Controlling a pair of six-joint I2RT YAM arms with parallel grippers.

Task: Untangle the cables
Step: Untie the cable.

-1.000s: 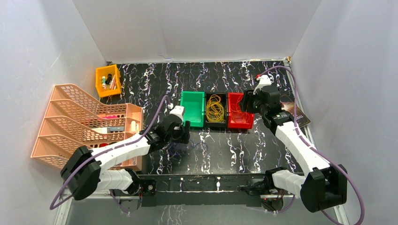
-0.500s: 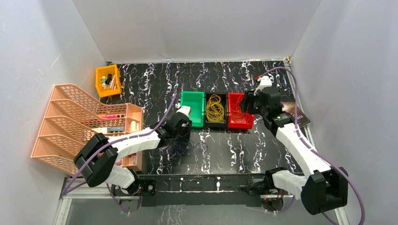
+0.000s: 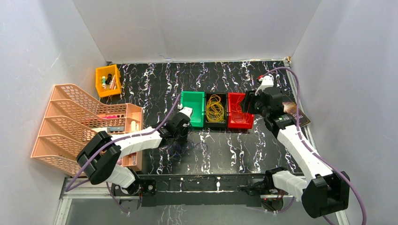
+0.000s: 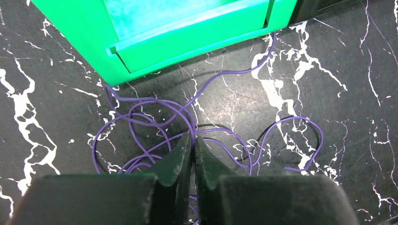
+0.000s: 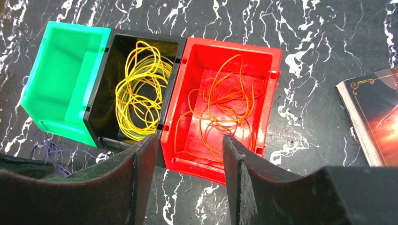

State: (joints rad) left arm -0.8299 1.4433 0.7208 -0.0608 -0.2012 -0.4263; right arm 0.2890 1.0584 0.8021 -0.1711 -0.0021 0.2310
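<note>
- The left claw [image 4: 193, 138] is down at the black marble table [image 4: 356, 93], its two dark fingers [image 4: 176, 161] pressed almost together with only a thin slit between them, pinching strands of a purple cable [image 4: 155, 122].
- That purple cable lies in loose, crossing loops on the table just in front of the green bin [image 4: 187, 37]. One strand runs up along the bin's front edge and another curls off to the right.
- The right claw [image 5: 190, 138] hangs open above the row of bins, its fingers [image 5: 141, 187] spread wide and holding nothing.
- Yellow cables [image 5: 138, 96] sit coiled in the black bin [image 5: 105, 70], the middle one of the row.
- Orange cables [image 5: 220, 110] lie in a loose tangle in the red bin [image 5: 267, 93], which touches the black bin's right side. The green bin touches its left.
- A book [image 5: 375, 117] lies on the table to the right of the red bin.
- At the table's left side stand a peach file rack [image 3: 80, 122] and, further back, a small yellow box [image 3: 108, 80].
</note>
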